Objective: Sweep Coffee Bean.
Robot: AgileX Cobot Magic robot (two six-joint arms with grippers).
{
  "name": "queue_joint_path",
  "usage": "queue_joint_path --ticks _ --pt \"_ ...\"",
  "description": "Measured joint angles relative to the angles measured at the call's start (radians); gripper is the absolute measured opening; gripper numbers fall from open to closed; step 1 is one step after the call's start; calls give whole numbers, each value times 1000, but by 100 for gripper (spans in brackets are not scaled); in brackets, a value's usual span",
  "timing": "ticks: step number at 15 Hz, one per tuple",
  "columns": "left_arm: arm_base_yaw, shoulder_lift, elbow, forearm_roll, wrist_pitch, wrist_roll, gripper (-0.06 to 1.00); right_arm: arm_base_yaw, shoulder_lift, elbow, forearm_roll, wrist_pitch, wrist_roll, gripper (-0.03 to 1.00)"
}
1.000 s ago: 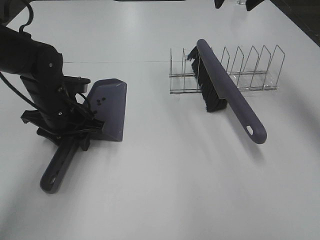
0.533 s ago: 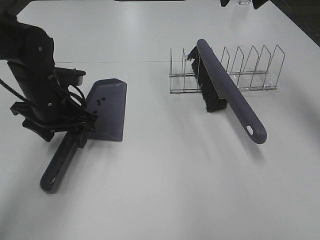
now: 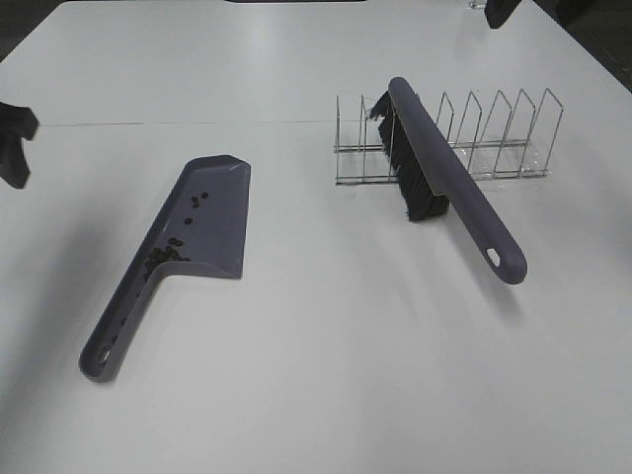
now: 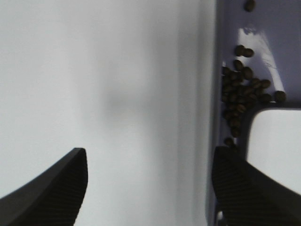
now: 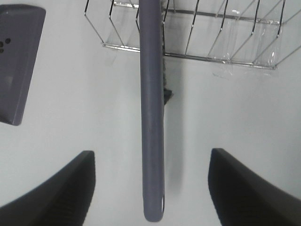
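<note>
coffee beans [image 4: 242,96] heaped at rear of purple dustpan [image 3: 202,222] on table [image 3: 316,375]; left gripper [image 4: 148,188] released, holding nothing; right gripper [image 5: 150,188] spread above brush [image 5: 153,108], empty.

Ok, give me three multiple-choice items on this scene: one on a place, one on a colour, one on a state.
1. Where do most dark oval coffee beans lie?
A. In the flat purple plastic dustpan
B. On the white table
C. In the rack

2. What colour is the long-handled brush?
A. Red
B. Purple with black bristles
C. Yellow

3. How does the brush sit?
A. Flat on the table
B. Inside the dustpan
C. Propped in the clear wire rack

Answers: A, beans pile where pan meets handle; B, handle purple, bristles black; C, its head leans in the rack.
</note>
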Motion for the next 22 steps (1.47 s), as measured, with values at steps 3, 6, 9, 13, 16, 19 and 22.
queue_joint_path --ticks 3,6,9,13,16,19,22 --pt "51 -137 41 -7 40 41 68 0 -146 140 0 0 0 59" --pt "51 -388 217 -49 41 62 68 0 -375 370 -3 0 0 59" --pt "51 -536 340 -58 43 72 68 0 -573 569 -15 1 0 59" --pt "51 -791 465 -62 45 72 68 0 -824 751 -59 2 0 59" --pt "51 -988 530 -62 53 72 68 0 -1099 877 -118 4 0 59" --pt "51 -1100 560 -62 112 73 68 0 -1235 941 -122 5 0 59" --pt "51 -1210 605 -62 177 108 68 0 -1358 1025 -123 5 0 59"
